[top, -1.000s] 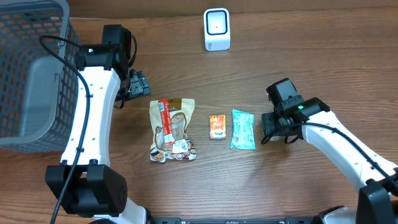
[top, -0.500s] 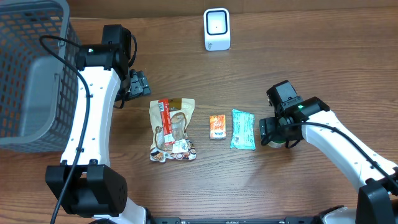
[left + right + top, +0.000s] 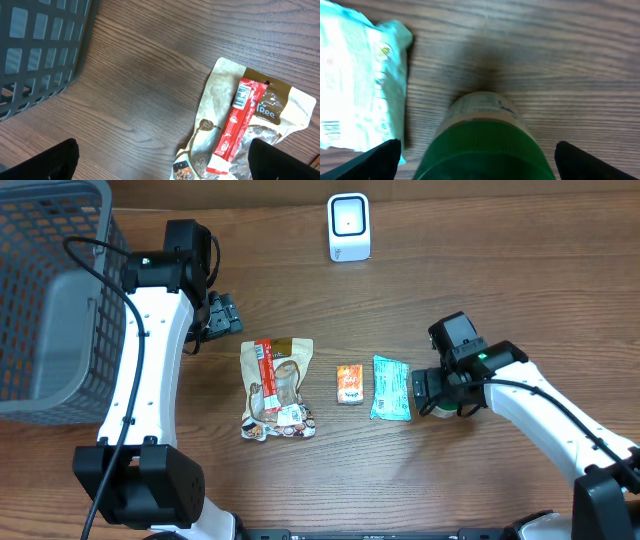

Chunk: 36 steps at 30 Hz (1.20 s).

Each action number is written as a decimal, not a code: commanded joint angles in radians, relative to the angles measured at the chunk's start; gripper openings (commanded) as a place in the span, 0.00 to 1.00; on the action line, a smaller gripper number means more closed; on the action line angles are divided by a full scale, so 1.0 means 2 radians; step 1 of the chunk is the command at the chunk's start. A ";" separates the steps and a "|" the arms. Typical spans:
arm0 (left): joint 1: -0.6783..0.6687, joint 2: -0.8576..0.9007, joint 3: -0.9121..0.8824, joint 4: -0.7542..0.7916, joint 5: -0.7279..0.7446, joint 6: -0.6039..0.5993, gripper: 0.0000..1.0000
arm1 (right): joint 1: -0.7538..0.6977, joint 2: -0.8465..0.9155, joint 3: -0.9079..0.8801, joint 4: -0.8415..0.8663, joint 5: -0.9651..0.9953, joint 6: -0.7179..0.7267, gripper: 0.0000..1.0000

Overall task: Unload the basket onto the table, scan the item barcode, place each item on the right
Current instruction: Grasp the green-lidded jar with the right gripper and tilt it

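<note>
A bottle with a green ribbed cap (image 3: 485, 145) stands upright on the wooden table between the fingers of my right gripper (image 3: 482, 167). The jaws are open, with a gap on each side of the cap. From overhead, the right gripper (image 3: 438, 393) sits just right of a teal packet (image 3: 391, 387) and hides most of the bottle. The white barcode scanner (image 3: 349, 227) stands at the far edge of the table. My left gripper (image 3: 222, 315) hangs open and holds nothing, just beyond a brown snack bag (image 3: 220, 100) that has a red stick packet (image 3: 237, 120) lying on it.
A small orange packet (image 3: 349, 383) lies between the brown bag (image 3: 277, 388) and the teal packet. A dark grey mesh basket (image 3: 50, 290) fills the left side, and its wall (image 3: 40, 45) shows in the left wrist view.
The right gripper's jaws have spread wider around the bottle, and the gripper has shifted slightly toward the near edge. The left arm has not moved.
</note>
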<state>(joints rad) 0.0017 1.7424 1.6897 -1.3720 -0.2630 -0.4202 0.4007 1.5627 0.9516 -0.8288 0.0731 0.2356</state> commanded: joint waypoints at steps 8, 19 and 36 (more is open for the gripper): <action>-0.001 0.001 0.011 0.000 -0.003 -0.009 0.99 | 0.001 0.001 -0.008 0.019 0.008 0.000 0.99; -0.001 0.001 0.011 0.000 -0.003 -0.009 1.00 | 0.001 0.001 -0.033 0.034 0.008 0.000 0.91; -0.001 0.001 0.011 0.000 -0.003 -0.009 0.99 | 0.001 0.001 -0.033 0.034 0.008 0.000 0.78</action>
<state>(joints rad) 0.0017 1.7424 1.6897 -1.3720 -0.2630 -0.4202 0.4007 1.5627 0.8890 -0.7670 0.0826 0.2352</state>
